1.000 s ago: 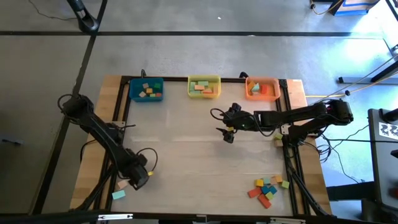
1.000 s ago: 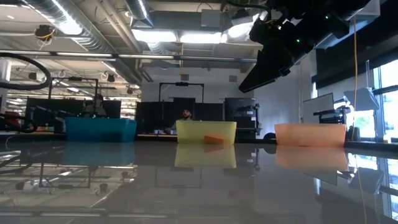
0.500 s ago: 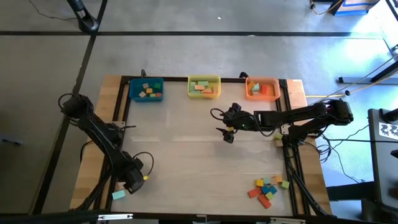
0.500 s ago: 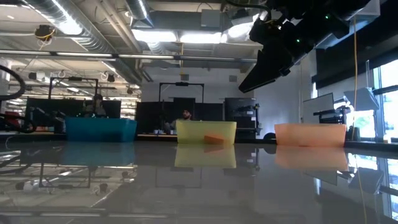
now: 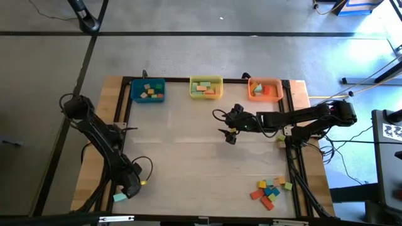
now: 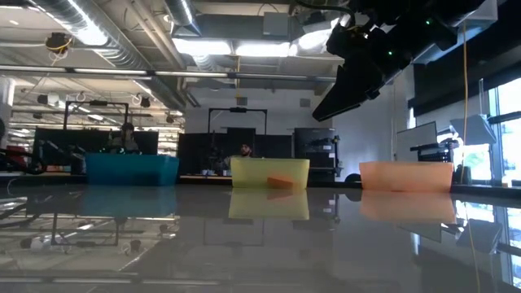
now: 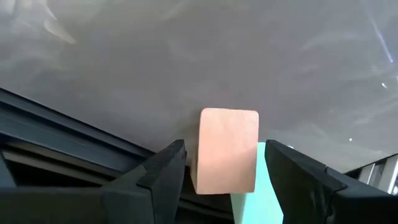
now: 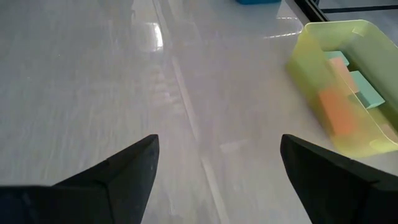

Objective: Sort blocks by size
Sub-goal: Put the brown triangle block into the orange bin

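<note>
Tan block (image 7: 228, 150), rigid and light, is framed at the table's near-left corner between the parted left gripper (image 7: 225, 171); flat sides should be pinched. Right gripper (image 8: 217, 168) is held apart mid-table.

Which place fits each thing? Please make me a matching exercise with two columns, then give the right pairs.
Things:
1. blue bin
2. orange bin
3. loose pile of blocks
4. tan block

Places:
A. between the open fingers of the left hand
B. near right corner of the table
C. far edge, left end of the row
D. far edge, right end of the row

Pairs: 1-C, 2-D, 3-B, 4-A
</note>
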